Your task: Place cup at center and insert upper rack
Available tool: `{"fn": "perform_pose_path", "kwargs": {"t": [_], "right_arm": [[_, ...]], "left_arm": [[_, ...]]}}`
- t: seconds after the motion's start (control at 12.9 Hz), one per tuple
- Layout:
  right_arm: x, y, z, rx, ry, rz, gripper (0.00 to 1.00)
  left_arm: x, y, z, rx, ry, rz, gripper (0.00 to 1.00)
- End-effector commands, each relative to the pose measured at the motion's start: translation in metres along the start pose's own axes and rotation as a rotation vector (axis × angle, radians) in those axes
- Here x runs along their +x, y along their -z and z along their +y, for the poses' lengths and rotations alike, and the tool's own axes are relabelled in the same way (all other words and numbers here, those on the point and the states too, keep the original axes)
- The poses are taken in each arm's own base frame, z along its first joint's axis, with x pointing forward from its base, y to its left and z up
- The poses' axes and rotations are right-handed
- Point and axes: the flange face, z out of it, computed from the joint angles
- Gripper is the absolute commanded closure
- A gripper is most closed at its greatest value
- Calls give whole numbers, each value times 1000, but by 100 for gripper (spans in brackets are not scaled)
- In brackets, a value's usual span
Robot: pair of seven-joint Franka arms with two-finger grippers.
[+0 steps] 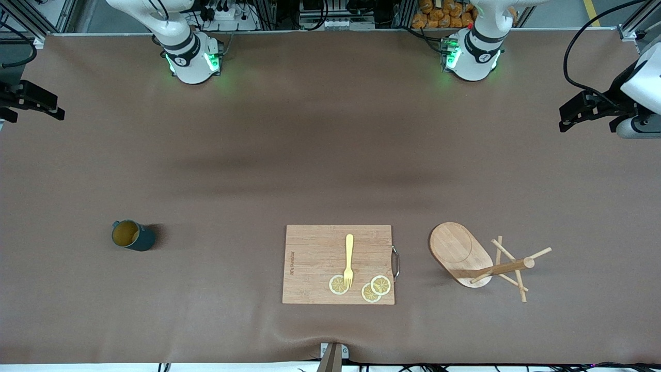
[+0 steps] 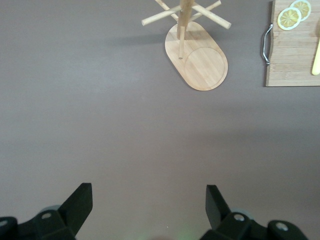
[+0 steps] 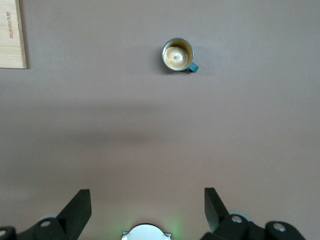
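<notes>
At the right arm's end of the bench [image 1: 310,155] the right end effector [image 3: 146,207] waits high with fingers spread wide and holding nothing; the cup [image 1: 132,235] stands upright well apart from it, nearer the front camera. Toward mid-bench lies a cutting board [image 1: 315,263] with a fork [image 1: 349,260] and lemon slices [image 1: 371,289]; beside it, toward the left arm's end, stands the upper rack [image 1: 477,261]. The left end effector [image 2: 149,209] hangs wide open and empty over bare bench, well apart from that rack.
</notes>
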Motion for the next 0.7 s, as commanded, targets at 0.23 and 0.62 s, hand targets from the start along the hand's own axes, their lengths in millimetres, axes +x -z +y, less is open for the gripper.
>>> {"fn": "perform_pose_path", "kwargs": {"t": [0.23, 0.62], "right_arm": [[-8, 6, -6, 7, -14, 8, 0], [-2, 1, -12, 6, 1, 4, 0]], "left_arm": [[3, 6, -6, -14, 7, 8, 0], [5, -1, -7, -23, -3, -7, 0]]}}
